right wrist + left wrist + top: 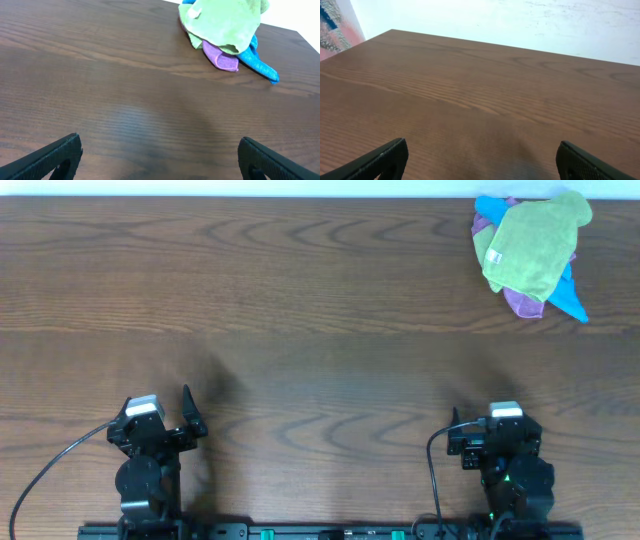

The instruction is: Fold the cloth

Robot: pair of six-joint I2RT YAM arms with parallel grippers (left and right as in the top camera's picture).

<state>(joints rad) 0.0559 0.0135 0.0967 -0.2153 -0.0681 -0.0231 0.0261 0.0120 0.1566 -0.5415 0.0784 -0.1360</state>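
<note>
Robotics lab setup: left arm point(148, 452) and right arm point(512, 458) mounted at a wood-grain table point(320, 330).

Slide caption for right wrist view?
Open right hand above wood table; green cloth heaped over purple cloth and blue cloth ahead.

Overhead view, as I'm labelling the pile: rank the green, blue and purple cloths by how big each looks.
1. Green cloth: on top, shows the most.
2. Blue cloth and purple cloth: only edges peek out from under it, too alike to rank; full size hidden.
</note>
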